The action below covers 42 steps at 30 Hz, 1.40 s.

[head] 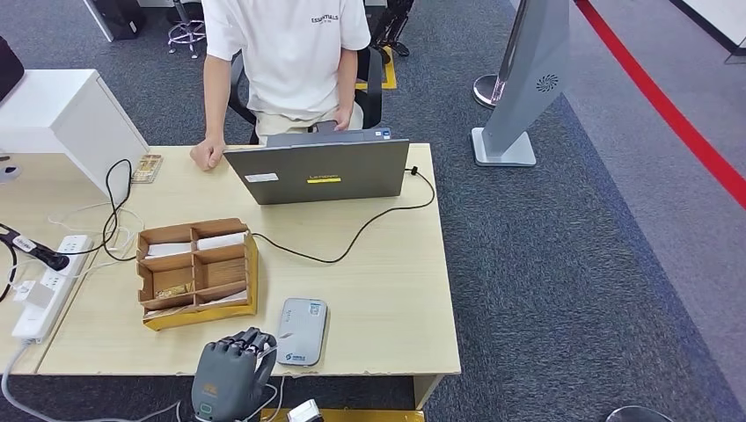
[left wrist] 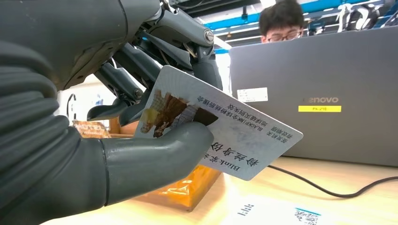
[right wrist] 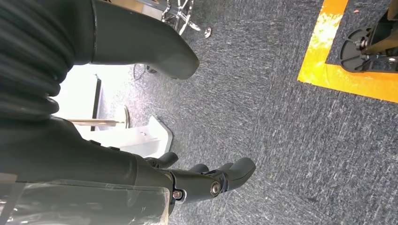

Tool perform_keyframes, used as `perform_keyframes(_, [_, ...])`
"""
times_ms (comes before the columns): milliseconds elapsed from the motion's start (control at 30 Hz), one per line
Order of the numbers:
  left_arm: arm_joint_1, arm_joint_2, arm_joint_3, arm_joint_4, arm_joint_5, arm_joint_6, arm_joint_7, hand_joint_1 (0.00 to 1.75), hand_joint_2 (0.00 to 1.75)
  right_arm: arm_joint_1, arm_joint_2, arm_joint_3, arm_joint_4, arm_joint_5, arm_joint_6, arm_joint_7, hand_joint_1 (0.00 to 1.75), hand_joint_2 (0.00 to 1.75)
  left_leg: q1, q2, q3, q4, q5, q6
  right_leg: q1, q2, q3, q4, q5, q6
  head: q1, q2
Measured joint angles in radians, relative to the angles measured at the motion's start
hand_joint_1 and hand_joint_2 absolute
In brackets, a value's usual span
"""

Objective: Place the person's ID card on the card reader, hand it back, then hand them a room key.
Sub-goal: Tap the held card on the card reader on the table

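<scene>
My left hand (head: pixel 232 371) hovers at the table's near edge, just left of the grey card reader (head: pixel 302 331). It pinches a white ID card (left wrist: pixel 220 123) with a small picture and printed text between thumb and fingers (left wrist: pixel 155 154). The card is tilted above the tabletop. A person in a white T-shirt (head: pixel 290 53) sits behind the open laptop (head: pixel 321 170), one hand resting on the table. My right hand (right wrist: pixel 206 180) hangs over the carpet with its fingers apart and nothing in them.
A wooden compartment box (head: pixel 195 271) with cards sits left of the reader. A black cable (head: pixel 352 237) runs from the laptop across the table. A power strip (head: pixel 48 286) lies at the left edge. A grey stand (head: pixel 519 88) is on the carpet to the right.
</scene>
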Motion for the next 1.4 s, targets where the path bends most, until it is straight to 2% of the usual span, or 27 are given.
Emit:
perform_keyframes(300, [0.011,-0.004,0.036,0.000,0.001,0.000,-0.010,1.75,1.75,0.000,0.002,0.000,0.000,0.005,0.000,0.001,0.00,1.75,0.000,0.000,0.000,0.000,0.000,0.000,0.000,0.000,0.000,0.000,0.000,0.000,0.000,0.000])
perform_keyframes(567, [0.019,-0.019,0.126,0.002,0.012,0.000,-0.068,1.75,1.75,0.000,0.005,0.000,0.000,0.016,-0.004,-0.002,0.00,1.75,0.000,0.000,0.000,0.000,0.000,0.000,0.000,0.000,0.000,0.000,0.000,0.000,0.000,0.000])
perform_keyframes(833, [0.015,-0.040,0.156,0.017,-0.038,0.000,-0.058,1.75,1.75,0.000,0.014,0.000,0.000,0.033,-0.016,-0.012,0.00,1.75,0.000,0.000,0.000,0.000,0.000,0.000,0.000,0.000,0.000,0.000,0.000,0.000,0.000,0.000])
perform_keyframes(1400, [-0.108,-0.049,0.164,0.077,-0.104,0.000,-0.009,1.75,1.75,-0.007,0.017,0.000,0.000,0.066,-0.016,-0.044,0.00,1.75,0.000,-0.001,0.000,0.000,0.001,0.000,0.000,0.000,0.000,0.000,0.000,0.000,0.000,0.000])
